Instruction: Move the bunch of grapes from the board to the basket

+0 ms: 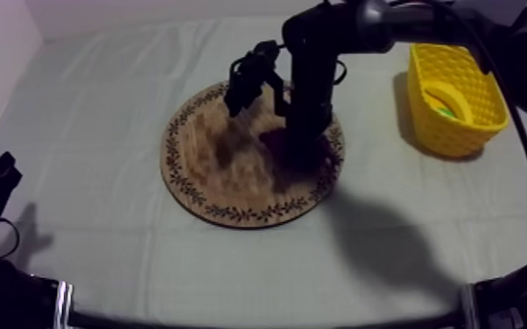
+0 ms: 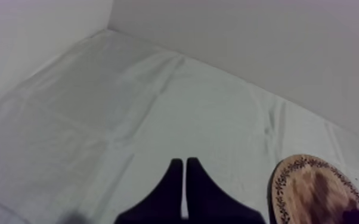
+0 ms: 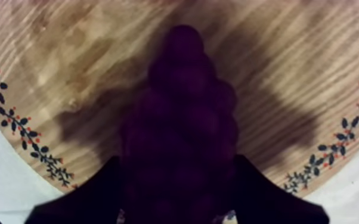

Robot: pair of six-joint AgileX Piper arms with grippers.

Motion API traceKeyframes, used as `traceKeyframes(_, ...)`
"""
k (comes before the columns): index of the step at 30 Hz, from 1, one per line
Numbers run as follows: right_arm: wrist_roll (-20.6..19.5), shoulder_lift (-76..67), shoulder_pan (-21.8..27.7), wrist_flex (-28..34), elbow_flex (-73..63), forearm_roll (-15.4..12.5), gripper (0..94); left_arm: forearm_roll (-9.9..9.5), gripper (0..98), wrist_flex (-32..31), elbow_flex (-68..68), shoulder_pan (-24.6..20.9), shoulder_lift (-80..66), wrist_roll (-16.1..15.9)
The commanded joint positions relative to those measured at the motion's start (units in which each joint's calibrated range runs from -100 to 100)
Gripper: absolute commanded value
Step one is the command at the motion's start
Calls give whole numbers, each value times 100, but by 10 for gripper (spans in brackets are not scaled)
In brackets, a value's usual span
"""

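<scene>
Nearest the lens: right claw [image 3: 179, 159], one black finger on each flank of the bunch of grapes [image 3: 182, 101], pinching its wide end. Reads as a grip, no gap visible on either side. Left claw [image 2: 184, 164]: pressed together into a narrow wedge, parked low near the left edge of the table [image 1: 83, 131], idle.

Progress: reach done, grip looks made. Lift not confirmed. Grapes at the wooden board [image 3: 68, 59], inside its rim, on the board's right half going by the top view. Can't tell whether touching the wood or just clear of it. Left to do: raise, carry toward the table's far right corner, lower into the yellow basket [image 1: 464, 131], release. Basket upright, well apart from the board, with something yellow-green [image 1: 445, 107] already inside, kind unclear. Roughly a third through, as a guess.

Orientation: long axis flat along the board, running straight out from between the fingers. Wide end at the claw, near the board's rim. Narrow tip pointing away from the claw, toward the board's middle. Grip therefore across the short axis, at the fat end. Likely tip droop on lift, so worth keeping height over the basket's near wall.
</scene>
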Motion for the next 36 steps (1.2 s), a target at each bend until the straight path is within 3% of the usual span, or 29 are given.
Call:
traceKeyframes(1,-8,-180,13,-4,23,35,247,1,0,3,4,-1,3,-1)
traceKeyframes(14,214,-1831,202,901,-627,-27,260,1,0,3,4,-1,3,-1)
traceKeyframes(23,1,-2539,495,1268,-745,-38,269,1,0,3,4,-1,3,-1)
traceKeyframes(36,-412,-3360,1711,1212,127,44,286,1,0,3,4,-1,3,-1)
